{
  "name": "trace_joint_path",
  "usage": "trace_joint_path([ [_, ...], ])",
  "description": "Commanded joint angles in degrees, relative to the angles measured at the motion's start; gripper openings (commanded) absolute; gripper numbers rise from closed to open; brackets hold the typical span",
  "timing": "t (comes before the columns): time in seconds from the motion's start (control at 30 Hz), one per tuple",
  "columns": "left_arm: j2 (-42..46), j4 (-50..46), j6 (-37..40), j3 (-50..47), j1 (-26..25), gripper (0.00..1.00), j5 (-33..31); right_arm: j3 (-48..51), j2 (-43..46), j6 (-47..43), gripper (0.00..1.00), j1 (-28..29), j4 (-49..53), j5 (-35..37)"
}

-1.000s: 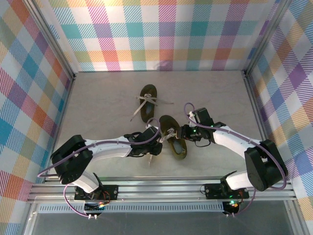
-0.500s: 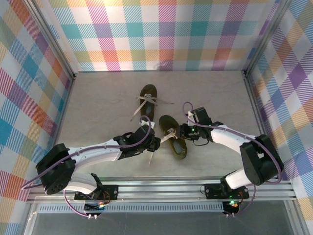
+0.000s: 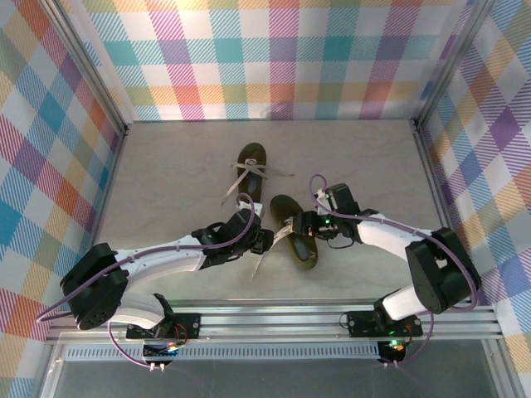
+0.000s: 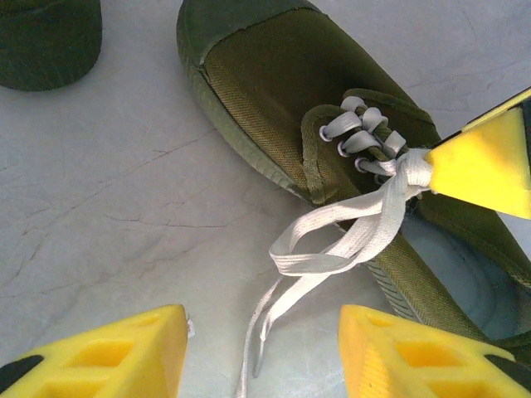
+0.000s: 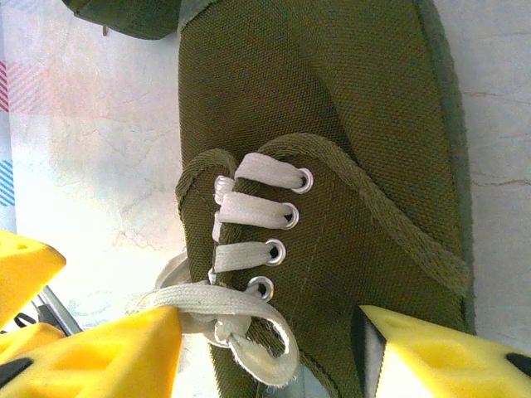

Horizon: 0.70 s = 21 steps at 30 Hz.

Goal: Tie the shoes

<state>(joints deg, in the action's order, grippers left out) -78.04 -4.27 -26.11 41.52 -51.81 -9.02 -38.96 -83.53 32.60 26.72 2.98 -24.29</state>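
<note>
The near shoe (image 3: 296, 236) lies at mid-table, olive-brown, with a loose half knot in its pale laces (image 4: 348, 236). Both lace ends trail onto the table between the fingers of my left gripper (image 4: 264, 352), which is open and holds nothing. That left gripper (image 3: 264, 242) sits just left of the shoe. My right gripper (image 5: 270, 340) is open and straddles the near shoe (image 5: 332, 149) at its top eyelets, and its left finger (image 5: 108, 356) touches the knot (image 5: 241, 319). The far shoe (image 3: 251, 168) lies behind, its laces spread loose.
The far shoe's heel lies close to the near one. The right gripper's yellow finger (image 4: 489, 162) presses at the knot in the left wrist view. Checked walls enclose the table (image 3: 166, 182). An aluminium rail (image 3: 274, 319) runs along the near edge.
My left arm has stretched lower and its gripper has shifted slightly up toward the near shoe. The right gripper has edged left over the knot. The trailing lace now runs straighter.
</note>
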Motion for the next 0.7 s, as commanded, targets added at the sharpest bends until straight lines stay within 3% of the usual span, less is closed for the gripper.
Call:
trace_joint_path([
  [0.0,0.3,1.3,-0.1,-0.4,0.6,0.51,0.4,-0.4,-1.4,0.2,0.55,0.5,-1.4,-1.3],
  [0.3,0.2,1.3,-0.3,-0.8,0.6,0.51,0.1,0.6,-1.6,3.0,0.39,0.6,-6.5,-3.3],
  [0.43,0.3,1.4,-1.0,-0.8,1.5,0.51,0.4,1.0,0.6,2.2,0.26,0.6,-4.6,-1.1],
  [0.53,-0.4,3.4,-1.3,-0.7,2.9,0.53,3.8,0.8,2.4,1.0,0.17,0.6,-2.3,0.6],
  [0.67,-3.9,6.2,1.5,1.8,3.2,0.63,13.4,0.1,3.9,-0.7,0.07,0.6,1.0,2.2],
])
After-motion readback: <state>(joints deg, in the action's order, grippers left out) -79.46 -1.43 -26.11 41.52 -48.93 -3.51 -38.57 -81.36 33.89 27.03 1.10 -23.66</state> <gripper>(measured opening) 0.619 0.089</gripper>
